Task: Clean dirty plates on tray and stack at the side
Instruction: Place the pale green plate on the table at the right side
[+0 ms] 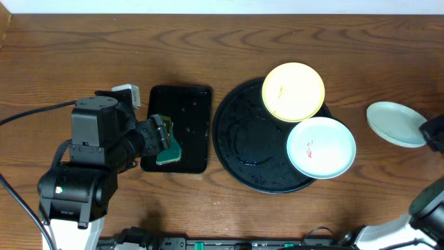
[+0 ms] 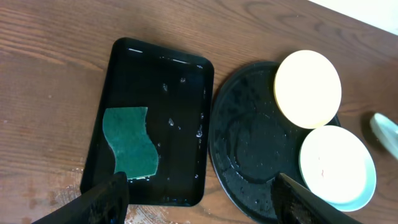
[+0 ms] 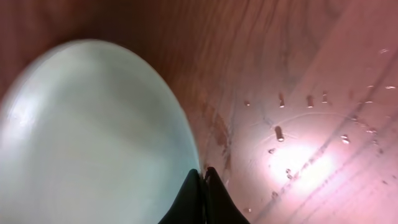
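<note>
The round black tray [image 1: 236, 142] holds a pale yellow plate [image 1: 293, 91] at its far rim and a mint-white plate [image 1: 321, 146] with a small red smear at its right rim. Both also show in the left wrist view, the yellow plate [image 2: 308, 88] and the mint one [image 2: 337, 167], on the tray [image 2: 249, 143]. A third mint-white plate [image 1: 394, 123] is held over the table right of the tray. My right gripper [image 1: 430, 133] is shut on its rim [image 3: 202, 177]; the plate [image 3: 93, 137] fills the left half of the right wrist view. My left gripper [image 1: 161, 135] is open and empty [image 2: 199, 186] above a green sponge [image 2: 130, 142].
The sponge [image 1: 168, 151] lies in a wet rectangular black tray [image 1: 187, 104] left of the round tray, seen too in the left wrist view [image 2: 180, 74]. Water drops [image 3: 280, 134] lie on the wooden table beside the third plate.
</note>
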Tool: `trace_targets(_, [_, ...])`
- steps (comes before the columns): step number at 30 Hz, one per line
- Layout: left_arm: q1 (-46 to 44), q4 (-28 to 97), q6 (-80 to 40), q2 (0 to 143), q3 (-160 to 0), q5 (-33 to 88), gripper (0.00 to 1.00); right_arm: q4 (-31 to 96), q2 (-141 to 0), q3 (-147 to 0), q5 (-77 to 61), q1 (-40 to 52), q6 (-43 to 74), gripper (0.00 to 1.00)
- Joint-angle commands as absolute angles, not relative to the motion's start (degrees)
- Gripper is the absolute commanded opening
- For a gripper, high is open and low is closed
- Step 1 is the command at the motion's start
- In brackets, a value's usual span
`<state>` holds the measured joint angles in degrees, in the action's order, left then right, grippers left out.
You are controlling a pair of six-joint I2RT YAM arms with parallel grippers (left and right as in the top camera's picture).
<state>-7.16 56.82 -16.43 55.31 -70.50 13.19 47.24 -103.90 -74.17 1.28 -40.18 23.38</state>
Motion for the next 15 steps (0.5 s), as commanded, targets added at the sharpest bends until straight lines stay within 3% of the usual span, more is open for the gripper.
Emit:
trace_targets(1, [-6.87, 56.93, -15.44, 55.35, -71.59, 12.84, 0.74, 46.48, -105.12, -74.35, 1.50, -40.03, 20.49, 0.01])
trace_targets(3, [-6.87, 56.93, -15.44, 55.35, -71.59, 12.84, 0.74, 46.72, -105.03, -74.41, 0.21, -39.92, 20.25, 0.04])
trace_targets(5, [-6.87, 56.93, -15.44, 55.35, -71.59, 12.84, 0.74, 47.29, -103.68, -74.94, -6.22, -39.77, 16.49, 0.35])
trace_targets(6, [-6.87, 56.93, -15.44, 55.35, -71.59, 12.84, 0.74, 47.35, -102.69, -75.02, -8.34, -39.55, 15.97, 0.42])
trace_targets(9, [-6.87, 56.93, -15.44, 55.35, -71.59, 12.84, 0.74, 47.83, -98.41, -75.05, -12.03, -38.33, 15.66, 0.49])
trace_targets(15, [-6.87, 56.93, -15.44, 55.35, -71.59, 12.84, 0.74, 54.43, -89.45, -74.94, -15.66, -31.05, 14.04, 0.49])
